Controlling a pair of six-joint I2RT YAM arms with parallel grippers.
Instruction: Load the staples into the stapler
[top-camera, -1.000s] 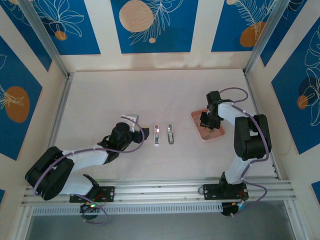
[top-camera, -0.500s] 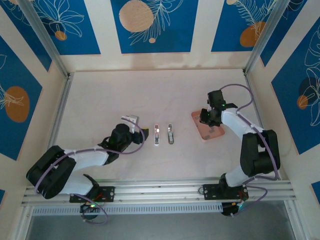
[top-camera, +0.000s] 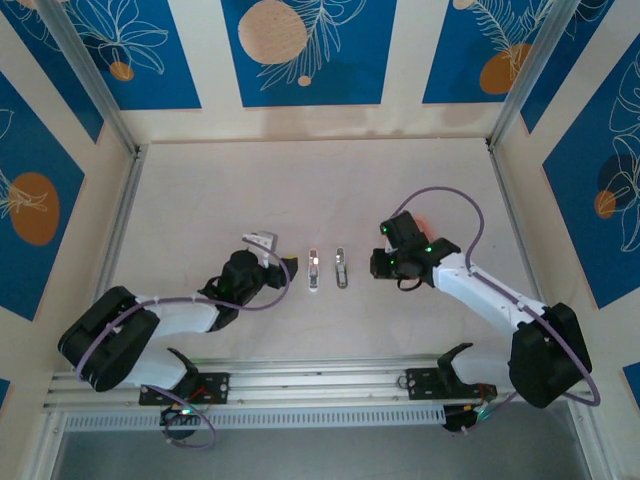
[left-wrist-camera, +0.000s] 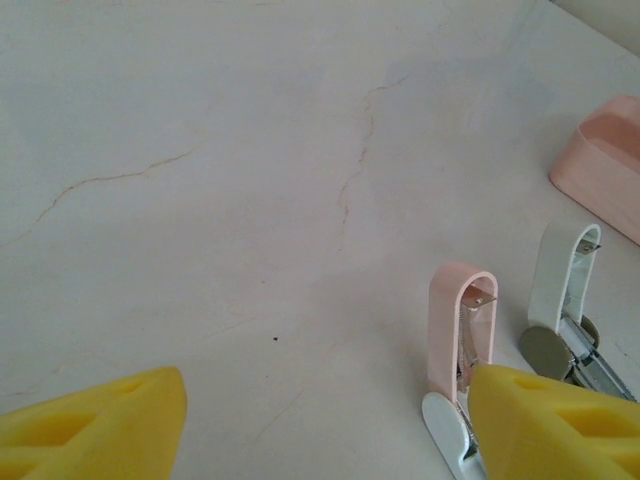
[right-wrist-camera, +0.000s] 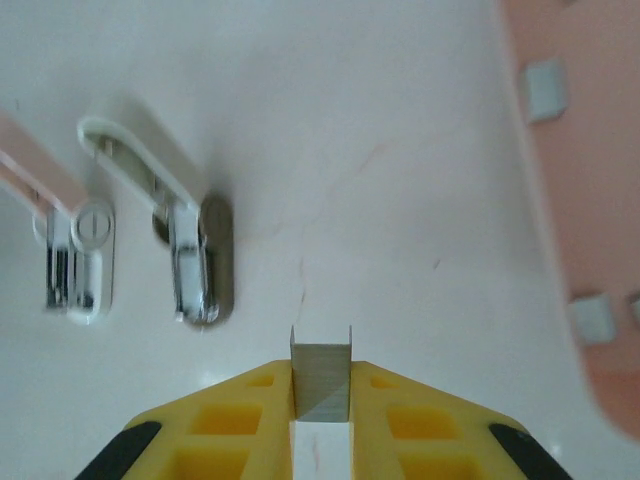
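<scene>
Moved: right gripper (top-camera: 387, 263) off tray (right-wrist-camera: 600, 200), toward stapler (right-wrist-camera: 190, 250).
Grip: clamped on staples (right-wrist-camera: 320, 385).
Handling: light, brittle; hold sides.

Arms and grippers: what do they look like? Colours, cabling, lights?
Both match: white links, black joints, a looping purple cable, on left arm and right arm. Small green lights dot the right arm near its wrist. Fingers of the left gripper and right gripper are yellow moulded wedges with recessed pockets.

Left gripper (left-wrist-camera: 330, 430) wide apart — pink stapler (left-wrist-camera: 442, 330) beside white stapler (left-wrist-camera: 552, 280), pink tray (left-wrist-camera: 605, 165) beyond
</scene>
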